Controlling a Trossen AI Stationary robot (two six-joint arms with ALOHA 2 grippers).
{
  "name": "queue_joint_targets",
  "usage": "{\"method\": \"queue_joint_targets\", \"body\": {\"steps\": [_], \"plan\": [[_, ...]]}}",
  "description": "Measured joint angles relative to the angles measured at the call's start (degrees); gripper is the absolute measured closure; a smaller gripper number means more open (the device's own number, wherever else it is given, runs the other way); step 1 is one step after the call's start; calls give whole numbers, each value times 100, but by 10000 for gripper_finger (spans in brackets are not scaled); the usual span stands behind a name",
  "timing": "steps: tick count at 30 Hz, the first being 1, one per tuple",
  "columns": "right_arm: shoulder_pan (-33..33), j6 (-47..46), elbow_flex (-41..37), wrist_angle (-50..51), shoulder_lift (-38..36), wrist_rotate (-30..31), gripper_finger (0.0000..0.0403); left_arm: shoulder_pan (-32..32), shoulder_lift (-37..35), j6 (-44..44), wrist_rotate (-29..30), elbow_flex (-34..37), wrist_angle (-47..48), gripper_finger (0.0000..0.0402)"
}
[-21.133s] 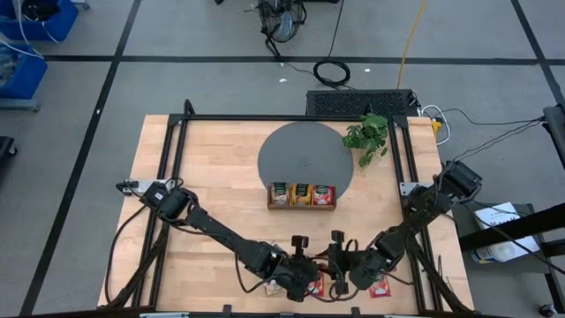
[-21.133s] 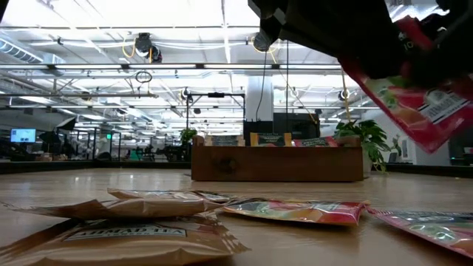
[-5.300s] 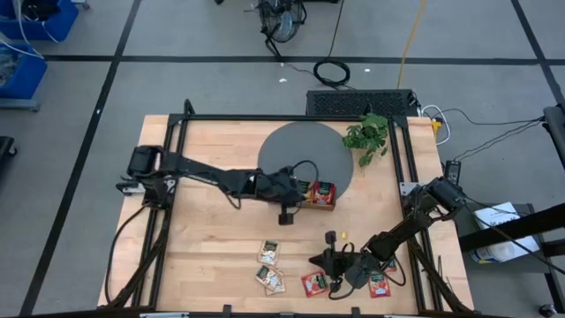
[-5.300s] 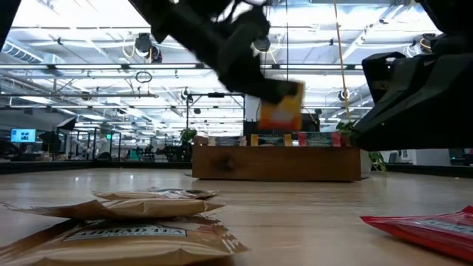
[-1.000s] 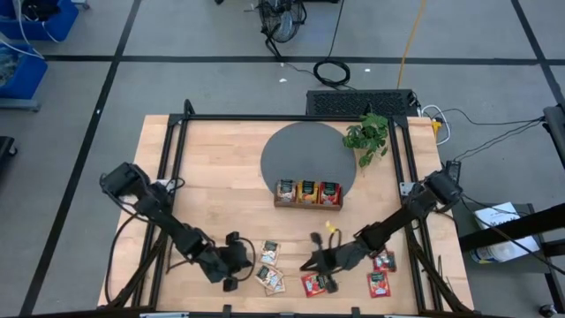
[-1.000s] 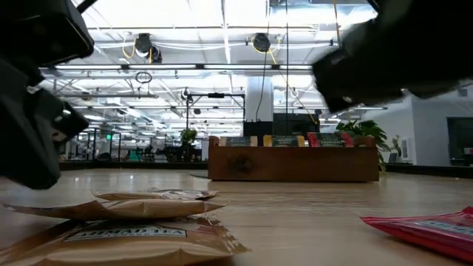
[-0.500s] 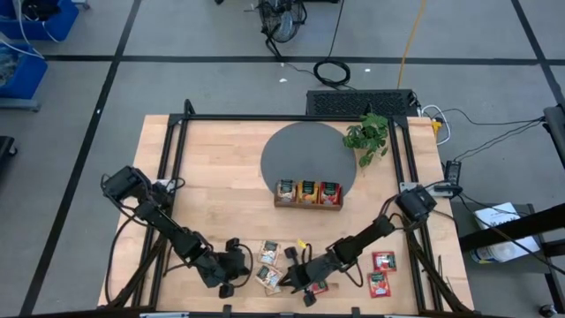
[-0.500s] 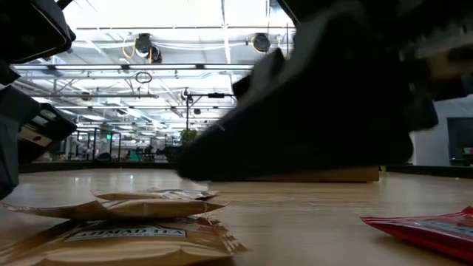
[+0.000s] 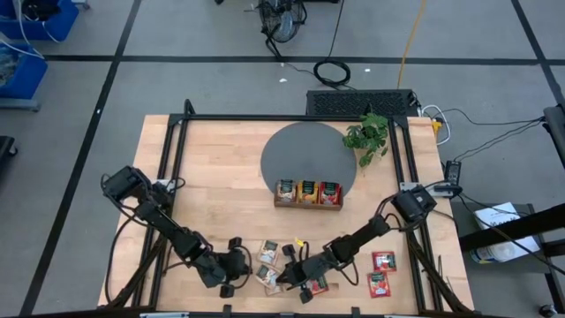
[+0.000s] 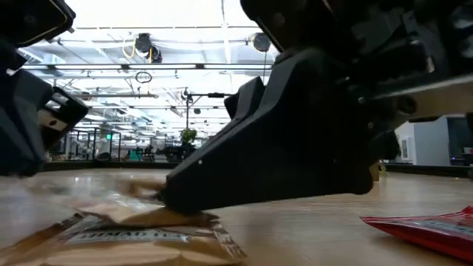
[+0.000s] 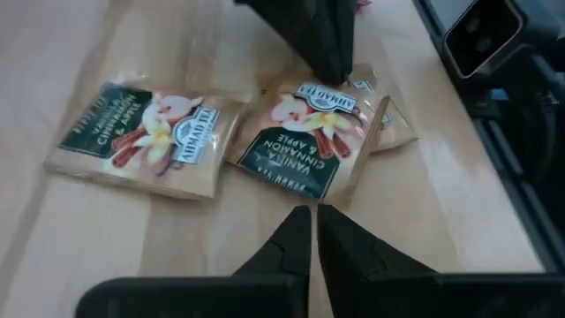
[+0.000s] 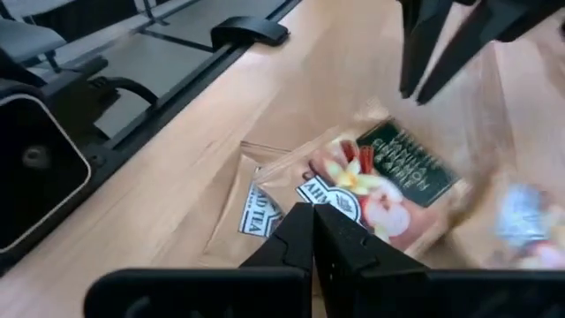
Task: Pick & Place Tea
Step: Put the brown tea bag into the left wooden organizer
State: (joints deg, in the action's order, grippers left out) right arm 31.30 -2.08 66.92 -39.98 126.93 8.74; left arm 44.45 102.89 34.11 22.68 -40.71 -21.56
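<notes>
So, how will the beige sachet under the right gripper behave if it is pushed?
The beige sachet looks thin and flat, so probably light and apt to slide on the smooth wooden table. One edge already lifts, so it likely bends easily. The right gripper pressing it may pin it.

In one second the right claw (image 9: 284, 275) moved left, from near the red sachets (image 9: 380, 271) to the beige sachets (image 9: 268, 265), and now touches one. The left claw (image 9: 246, 267) stayed almost in place to the left of them, its fingers slightly parting.
</notes>
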Motion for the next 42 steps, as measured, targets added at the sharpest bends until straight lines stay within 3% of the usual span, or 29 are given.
{"method": "queue_joint_targets", "body": {"steps": [11,19,25,32,42], "plan": [[-147,-245,6,250,42,-149,403,131,505,-1147,484,-96,-117,334],[-219,-438,-45,377,95,-182,403,440,752,-1972,1305,-635,440,251],[-389,-792,-293,-31,99,-599,403,632,752,-2489,1763,-879,984,201],[-462,-906,-381,-202,106,-624,403,565,752,-2827,1812,-879,965,195],[-580,-1172,-383,-241,112,-910,403,614,1263,-4391,2162,-1481,1006,195]]}}
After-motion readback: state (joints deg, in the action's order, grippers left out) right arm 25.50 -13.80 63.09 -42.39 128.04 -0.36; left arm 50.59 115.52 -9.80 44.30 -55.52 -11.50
